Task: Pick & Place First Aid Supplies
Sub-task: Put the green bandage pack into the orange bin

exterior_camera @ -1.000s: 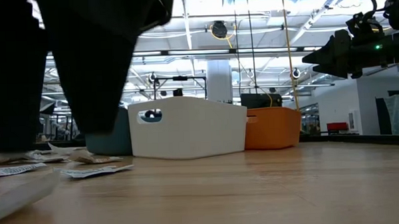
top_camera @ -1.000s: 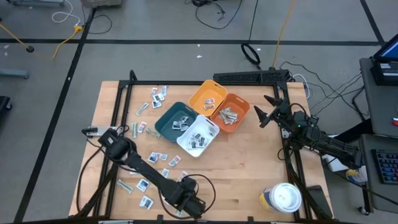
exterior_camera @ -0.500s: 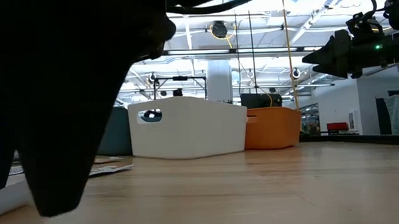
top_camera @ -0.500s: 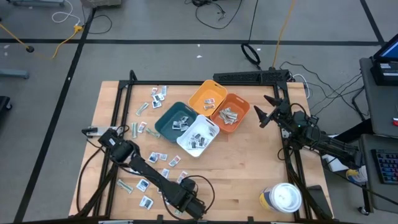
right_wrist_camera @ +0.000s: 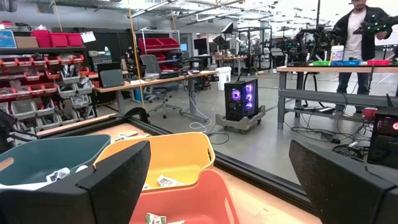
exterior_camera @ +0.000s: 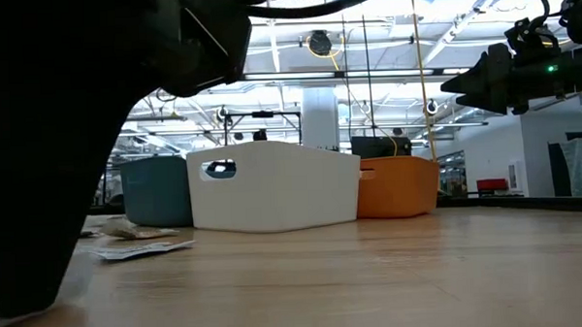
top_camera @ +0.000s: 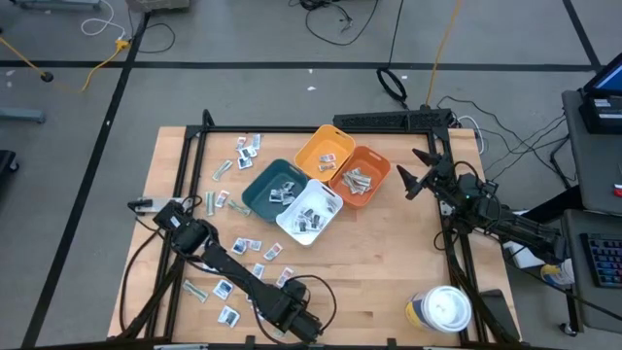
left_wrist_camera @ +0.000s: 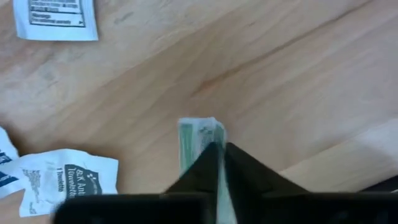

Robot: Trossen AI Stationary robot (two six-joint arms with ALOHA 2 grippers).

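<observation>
My left gripper (top_camera: 292, 313) is low over the table's near edge, shut on a narrow grey-green wrapped strip (left_wrist_camera: 198, 134). Other first aid supplies lie loose on the wood: white packets (left_wrist_camera: 56, 18) (left_wrist_camera: 68, 180) beside it, and more toward the left (top_camera: 243, 245) and far left (top_camera: 248, 146). The teal bin (top_camera: 275, 187), white bin (top_camera: 311, 211), yellow bin (top_camera: 326, 151) and orange bin (top_camera: 361, 175) stand together at the far middle, each with packets inside. My right gripper (top_camera: 418, 180) waits open above the table's far right, nothing between its fingers (right_wrist_camera: 118, 177). My left gripper pinches the strip between its two fingertips (left_wrist_camera: 205, 163), coming from above and pointing down. The strip's far end (left_wrist_camera: 198, 126) sticks out past the fingertips over the wood. The fingers hide the rest of it. Whether it is lifted off the table I cannot tell.
A round white-lidded tub (top_camera: 447, 309) stands at the near right corner. Bare wood (top_camera: 389, 262) lies between the bins and the tub. A black frame (top_camera: 185, 165) runs along the table's edges. Cables lie on the floor beyond the far edge.
My left gripper has gone down toward the table by its near edge; in the low view its dark bulk now fills the left side and hides packets that showed a second ago. My right arm has kept still.
</observation>
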